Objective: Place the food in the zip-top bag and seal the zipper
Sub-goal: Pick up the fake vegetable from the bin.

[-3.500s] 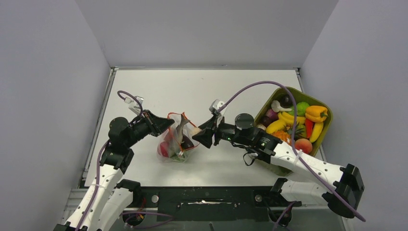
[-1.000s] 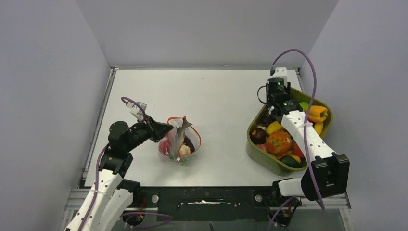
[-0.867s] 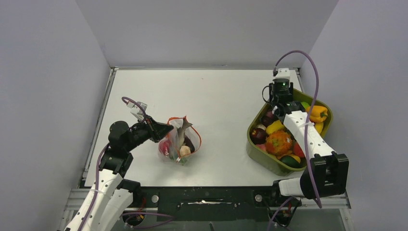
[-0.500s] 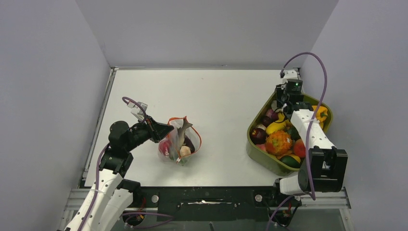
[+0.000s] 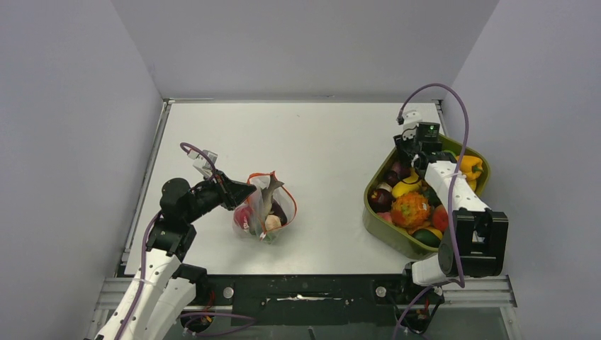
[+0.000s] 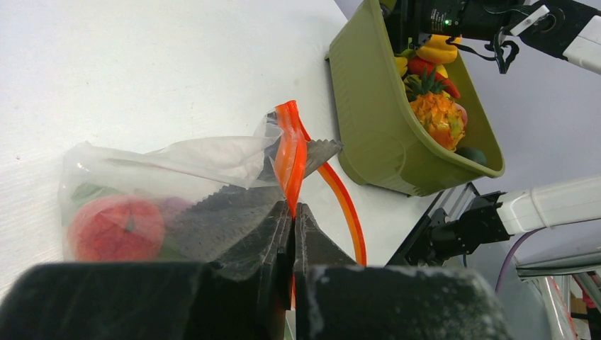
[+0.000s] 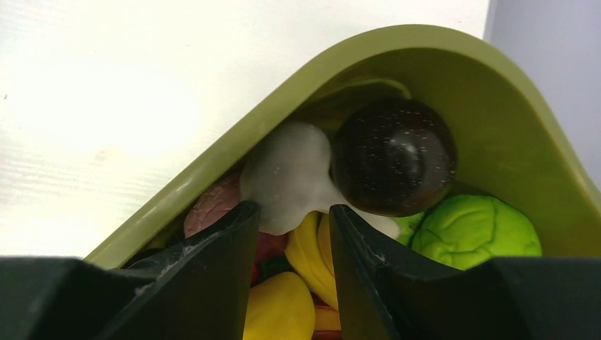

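**Top view.** The zip-top bag (image 5: pixel 264 207) sits at lower centre of the tabletop (image 5: pixel 319 142), holding a red piece (image 6: pixel 117 227) among others. The left claw (image 6: pixel 292 212) is pinched tight on the zipper (image 6: pixel 289 152). At right of the frame, the right claw (image 7: pixel 289 216), parted narrowly, hangs inside the olive tub (image 7: pixel 461 71). Its 2 fingers flank a white toy mushroom (image 7: pixel 393 159).
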You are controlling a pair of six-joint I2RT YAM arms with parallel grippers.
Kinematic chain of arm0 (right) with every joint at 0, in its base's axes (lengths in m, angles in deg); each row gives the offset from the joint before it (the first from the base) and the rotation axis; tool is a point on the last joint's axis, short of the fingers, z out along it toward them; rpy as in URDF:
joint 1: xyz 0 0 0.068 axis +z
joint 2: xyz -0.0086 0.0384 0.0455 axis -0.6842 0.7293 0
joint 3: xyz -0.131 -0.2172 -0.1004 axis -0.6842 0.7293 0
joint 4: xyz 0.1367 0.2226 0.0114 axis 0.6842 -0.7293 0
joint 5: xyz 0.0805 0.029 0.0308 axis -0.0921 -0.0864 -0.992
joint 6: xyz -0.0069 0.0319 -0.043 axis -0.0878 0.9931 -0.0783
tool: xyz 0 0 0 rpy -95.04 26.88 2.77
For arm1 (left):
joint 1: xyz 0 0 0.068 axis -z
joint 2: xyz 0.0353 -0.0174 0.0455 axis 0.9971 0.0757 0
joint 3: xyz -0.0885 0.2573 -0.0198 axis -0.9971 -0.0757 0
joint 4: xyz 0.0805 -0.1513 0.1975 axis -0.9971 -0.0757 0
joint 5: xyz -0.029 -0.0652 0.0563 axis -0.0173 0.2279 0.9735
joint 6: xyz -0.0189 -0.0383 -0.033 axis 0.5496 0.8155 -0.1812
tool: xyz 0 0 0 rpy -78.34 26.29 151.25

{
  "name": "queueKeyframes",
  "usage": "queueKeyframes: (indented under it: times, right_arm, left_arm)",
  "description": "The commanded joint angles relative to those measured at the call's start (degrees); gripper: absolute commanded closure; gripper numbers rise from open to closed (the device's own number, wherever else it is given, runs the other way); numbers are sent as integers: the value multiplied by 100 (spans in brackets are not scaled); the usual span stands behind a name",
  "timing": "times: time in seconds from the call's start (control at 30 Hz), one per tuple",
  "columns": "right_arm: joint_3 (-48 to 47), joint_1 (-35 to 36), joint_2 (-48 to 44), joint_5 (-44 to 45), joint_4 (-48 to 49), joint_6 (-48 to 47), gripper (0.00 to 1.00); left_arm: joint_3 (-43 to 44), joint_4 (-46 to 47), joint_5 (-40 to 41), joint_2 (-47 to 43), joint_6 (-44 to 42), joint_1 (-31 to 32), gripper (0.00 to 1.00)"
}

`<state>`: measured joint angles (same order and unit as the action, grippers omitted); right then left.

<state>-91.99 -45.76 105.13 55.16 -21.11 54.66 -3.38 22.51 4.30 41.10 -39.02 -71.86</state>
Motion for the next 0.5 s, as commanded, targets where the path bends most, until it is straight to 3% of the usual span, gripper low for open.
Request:
queueKeyframes:
  times: [0.0,0.47]
  right_arm:
    - [85,-2,-41,-436,278,-293,58]
    - [163,130,143,-287,425,-334,51]
  left_arm:
    - [37,266,-72,-52,-2,16,100]
    - [41,240,-41,-66,-10,17,100]
